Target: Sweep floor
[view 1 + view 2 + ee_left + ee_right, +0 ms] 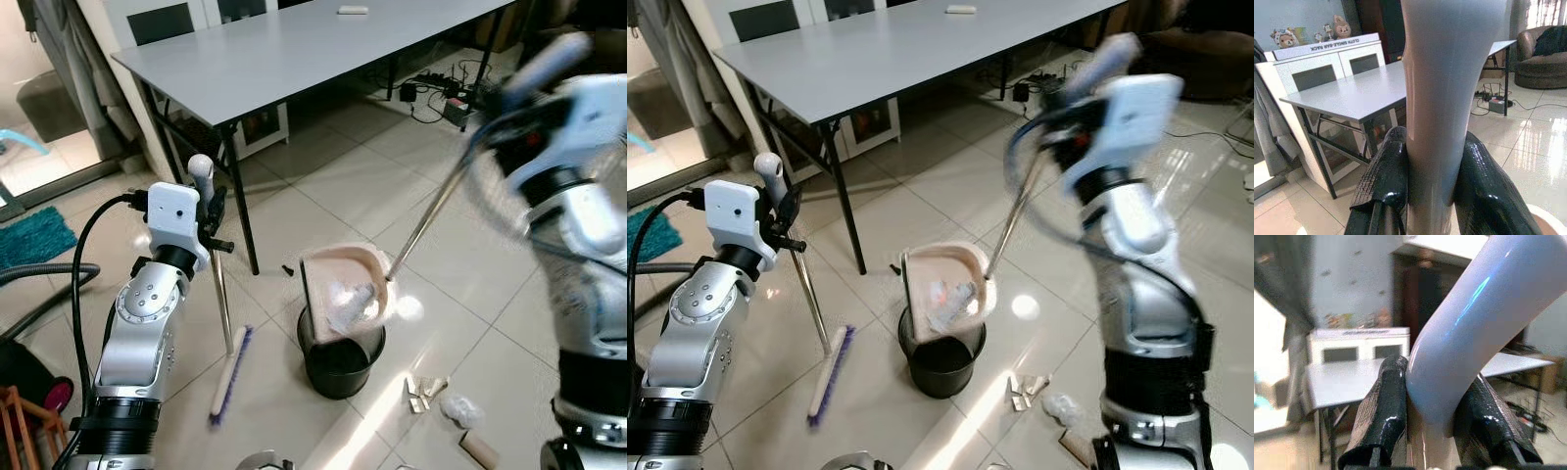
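Here the left pincer [1432,196] has its two black fingers [1383,176] pinched on the pale grey handle of the broom [221,313], whose rounded white top pokes up just above the wrist. The silver shaft runs down and slightly rightward to a brush head with purple bristles that rests on the glossy cream tiled floor [323,186], beside the bin and in front of the desk leg.

The right pincer [1432,431] is likewise clamped, its fingers pressed on either side of the curved pale blue-white grip of the long-handled dustpan [348,289]. That arm is raised high on the right (blurred in both head views). From it a thin metal rod slants down to the beige plastic pan, which is tipped up over the round black waste bin [340,357], its lower edge at the bin's rim. Crumpled white and clear scraps [351,299] lie against the pan's inner face.

On the floor to the right of the bin sit more litter pieces [423,392]: small torn cardboard bits, a crumpled clear wrapper and a cardboard tube near the base of the right arm.

Behind stands a long grey-topped desk [294,49] with black metal legs, carrying a small white object at its far end. A teal rug [34,235] lies at the left, and cables with a power strip are under the far end of the desk.
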Tool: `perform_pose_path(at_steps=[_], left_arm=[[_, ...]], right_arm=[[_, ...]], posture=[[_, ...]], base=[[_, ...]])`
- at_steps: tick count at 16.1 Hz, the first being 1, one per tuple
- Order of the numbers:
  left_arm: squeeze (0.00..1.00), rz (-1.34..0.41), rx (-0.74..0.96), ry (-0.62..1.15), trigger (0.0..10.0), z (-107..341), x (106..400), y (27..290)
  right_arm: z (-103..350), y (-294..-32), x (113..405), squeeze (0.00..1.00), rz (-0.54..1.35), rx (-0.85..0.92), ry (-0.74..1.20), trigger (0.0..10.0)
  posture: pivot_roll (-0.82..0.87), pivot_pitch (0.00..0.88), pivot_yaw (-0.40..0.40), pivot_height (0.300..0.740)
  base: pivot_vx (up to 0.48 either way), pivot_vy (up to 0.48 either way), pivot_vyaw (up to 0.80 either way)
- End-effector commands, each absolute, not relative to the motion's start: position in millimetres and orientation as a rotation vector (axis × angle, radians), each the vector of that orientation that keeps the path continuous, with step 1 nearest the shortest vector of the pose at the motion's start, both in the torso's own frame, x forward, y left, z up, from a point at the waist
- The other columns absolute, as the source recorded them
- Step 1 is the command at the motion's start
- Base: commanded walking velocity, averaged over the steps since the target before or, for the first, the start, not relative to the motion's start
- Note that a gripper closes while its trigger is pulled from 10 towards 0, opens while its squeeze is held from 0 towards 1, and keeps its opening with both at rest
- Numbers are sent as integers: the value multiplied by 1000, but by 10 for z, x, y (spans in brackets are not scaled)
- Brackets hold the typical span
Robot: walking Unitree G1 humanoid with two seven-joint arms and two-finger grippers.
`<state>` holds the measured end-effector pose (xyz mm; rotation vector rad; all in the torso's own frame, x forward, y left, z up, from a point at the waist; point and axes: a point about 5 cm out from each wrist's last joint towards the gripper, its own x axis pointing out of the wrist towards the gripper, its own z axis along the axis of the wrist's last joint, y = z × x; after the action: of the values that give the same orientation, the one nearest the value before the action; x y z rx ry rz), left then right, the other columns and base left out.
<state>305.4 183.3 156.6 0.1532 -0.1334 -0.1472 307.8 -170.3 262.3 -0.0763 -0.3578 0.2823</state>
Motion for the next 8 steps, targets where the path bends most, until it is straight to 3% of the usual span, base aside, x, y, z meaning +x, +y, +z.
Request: perform_pose_path(at_steps=[1,3,8], left_arm=[[0,-151,178,-148,10000,1609,3061,1841],[0,-155,180,-148,10000,1601,3053,1832],[0,-162,184,-154,10000,1598,3049,1795]], right_arm=[[2736,-1503,2968,0,396,-230,-452,10000],[2648,-1280,2892,0,509,-357,-461,10000],[2396,-882,2756,0,586,-419,-492,10000]], posture=[[24,46,59,740],[21,40,58,740],[29,31,44,740]], base=[[0,0,0],[0,0,0],[0,0,0]])
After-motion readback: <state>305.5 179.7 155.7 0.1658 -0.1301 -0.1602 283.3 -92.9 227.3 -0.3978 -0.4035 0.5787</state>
